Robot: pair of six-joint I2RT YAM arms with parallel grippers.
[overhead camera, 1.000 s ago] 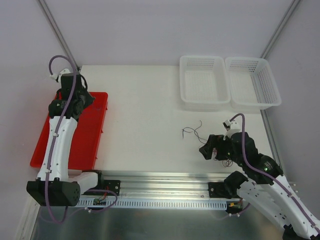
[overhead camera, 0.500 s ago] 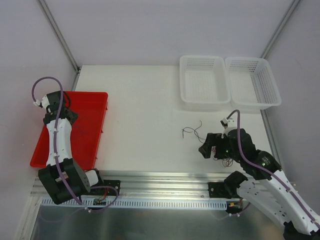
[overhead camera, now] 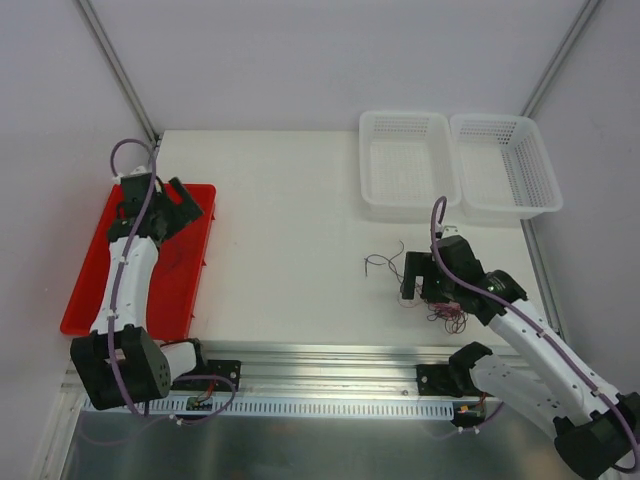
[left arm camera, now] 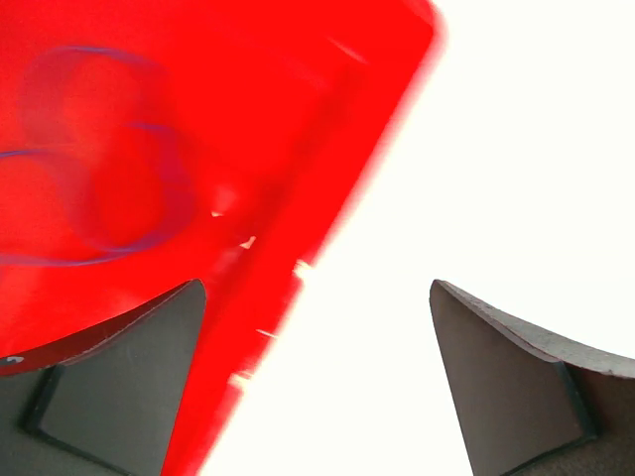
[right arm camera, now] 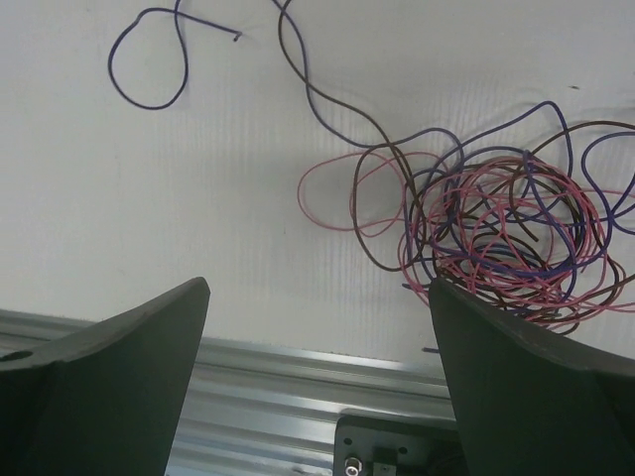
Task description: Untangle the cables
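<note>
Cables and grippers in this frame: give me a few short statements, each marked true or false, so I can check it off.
1. The tangled bundle of cables lies on the white table, in front of the right gripper. True.
2. The right gripper is shut on the bundle. False: its jaws stand open with nothing between them.
3. A purple wire lies curled in the red tray. True, though it is blurred in the left wrist view.
4. The left gripper is shut. False: its jaws stand wide apart, over the tray's edge.
5. The red tray sits at the right side of the table. False: it sits at the left side.
</note>
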